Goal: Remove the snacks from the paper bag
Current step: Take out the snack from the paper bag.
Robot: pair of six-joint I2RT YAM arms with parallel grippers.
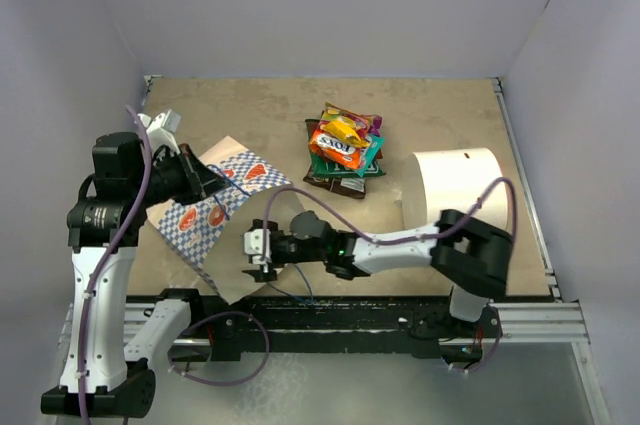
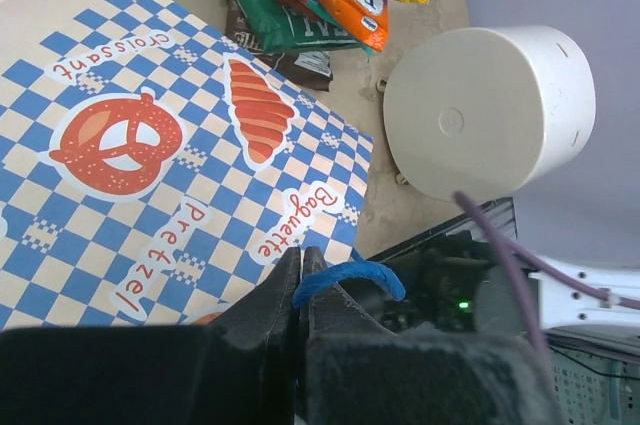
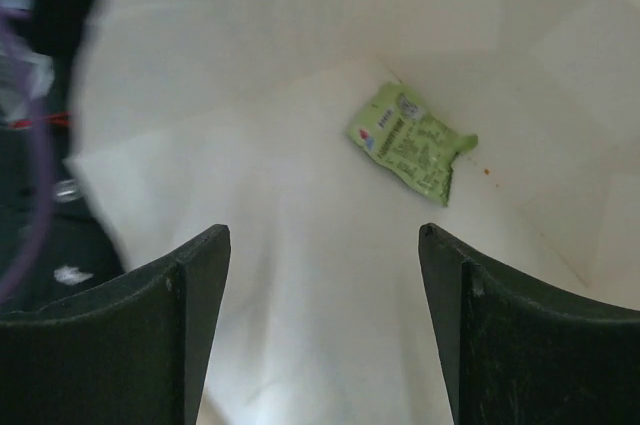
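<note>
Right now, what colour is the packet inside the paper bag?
The packet is light green; the right wrist view shows it best.

Looks like a robotics lab test cell rather than any lived-in room. Boxed in on three sides by plain pale panels [image 1: 330, 5] around a tan tabletop [image 1: 270, 115]. Fitted along the near edge with a metal rail [image 1: 540, 320], carrying a left arm [image 1: 95, 285] and a right arm [image 1: 400, 245] bolted side by side. Strung with loose purple cable [image 1: 135, 195] (untidy, as on a working rig). Set out with a few props: a checked paper bag [image 1: 200, 215], a heap of snacks [image 1: 345, 150], a plain white cylinder [image 1: 455, 185].
</note>
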